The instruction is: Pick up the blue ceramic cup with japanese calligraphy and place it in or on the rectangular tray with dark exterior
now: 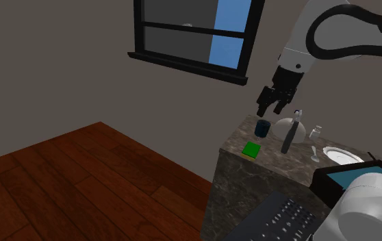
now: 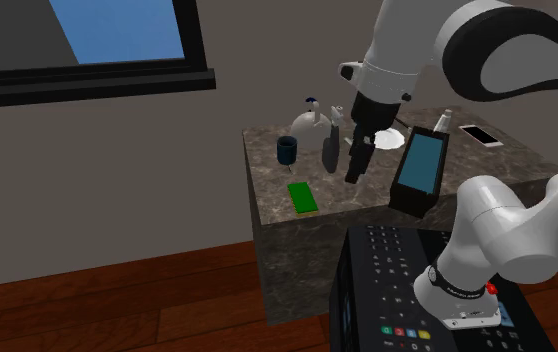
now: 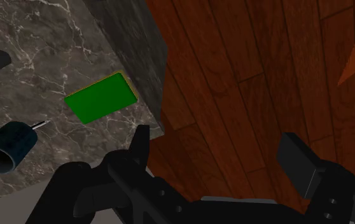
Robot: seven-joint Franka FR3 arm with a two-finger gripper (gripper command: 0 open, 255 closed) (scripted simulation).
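A dark blue cup (image 1: 263,128) stands upright near the far corner of the marble-topped counter (image 1: 272,161); it also appears as the cup (image 2: 287,150) and cup (image 3: 4,147). The tray (image 1: 350,179) has a dark outside and a light blue inside and sits at the counter's near end, close to the stand; it shows again as the tray (image 2: 422,168). My gripper (image 1: 273,103) hangs open in the air above and slightly beside the cup, holding nothing. In the wrist view the gripper (image 3: 217,153) has its fingers wide apart, with the counter's edge and wooden floor between them.
A green flat card (image 1: 252,150) lies near the counter's edge, close to the cup. A white teapot (image 1: 289,125), a dark bottle (image 1: 287,140), a glass (image 1: 315,140) and a white plate (image 1: 340,155) stand between cup and tray. A phone (image 2: 482,134) lies farther off.
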